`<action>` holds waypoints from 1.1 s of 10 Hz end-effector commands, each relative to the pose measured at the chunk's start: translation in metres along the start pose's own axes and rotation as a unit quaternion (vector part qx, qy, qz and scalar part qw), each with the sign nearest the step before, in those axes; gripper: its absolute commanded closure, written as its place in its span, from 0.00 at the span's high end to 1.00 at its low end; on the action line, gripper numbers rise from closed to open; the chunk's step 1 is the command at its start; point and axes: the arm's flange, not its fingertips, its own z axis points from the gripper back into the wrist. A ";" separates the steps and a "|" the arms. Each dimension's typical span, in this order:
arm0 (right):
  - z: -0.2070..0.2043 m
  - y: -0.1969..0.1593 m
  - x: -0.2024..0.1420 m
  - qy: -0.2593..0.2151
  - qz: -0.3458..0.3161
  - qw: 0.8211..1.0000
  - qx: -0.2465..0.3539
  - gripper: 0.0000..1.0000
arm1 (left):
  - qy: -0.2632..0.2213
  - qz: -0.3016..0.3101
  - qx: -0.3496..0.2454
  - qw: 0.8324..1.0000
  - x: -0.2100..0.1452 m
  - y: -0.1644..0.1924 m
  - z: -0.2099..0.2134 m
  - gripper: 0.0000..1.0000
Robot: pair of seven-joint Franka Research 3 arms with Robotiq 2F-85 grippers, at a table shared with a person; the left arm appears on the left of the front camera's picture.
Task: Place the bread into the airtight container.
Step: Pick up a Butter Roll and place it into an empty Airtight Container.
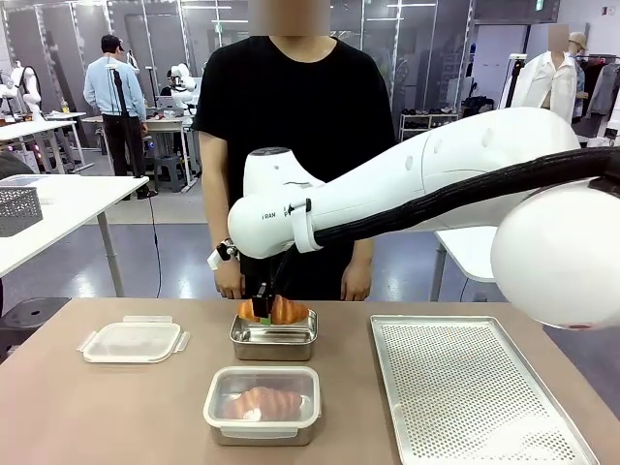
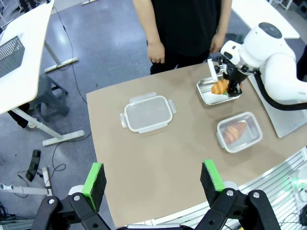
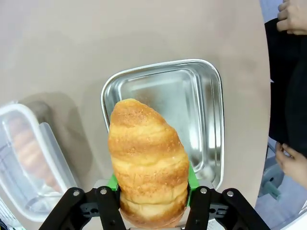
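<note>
A golden croissant-shaped bread [image 1: 279, 310] [image 3: 146, 158] hangs just above an open steel airtight container [image 1: 274, 341] [image 3: 201, 105], with my right gripper [image 1: 263, 296] [image 3: 151, 181] shut on its lower end. In the left wrist view the same bread [image 2: 219, 87] and right gripper [image 2: 229, 82] hover over that container [image 2: 205, 96]. My left gripper [image 2: 153, 177] is high over the near table edge, open with nothing between its green pads [image 2: 94, 179].
A second container [image 1: 262, 405] [image 2: 239, 132] with its clear lid on holds another bread, nearer to me. A loose clear lid [image 1: 134, 341] [image 2: 147, 113] lies at the left. A perforated metal tray [image 1: 475, 387] lies on the right. A person stands at the far edge, hands [image 3: 292, 163] hanging down.
</note>
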 end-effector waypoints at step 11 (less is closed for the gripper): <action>-0.011 -0.020 -0.001 0.017 0.013 1.000 0.000 1.00 | 0.001 0.000 0.004 1.000 0.000 -0.002 0.000 1.00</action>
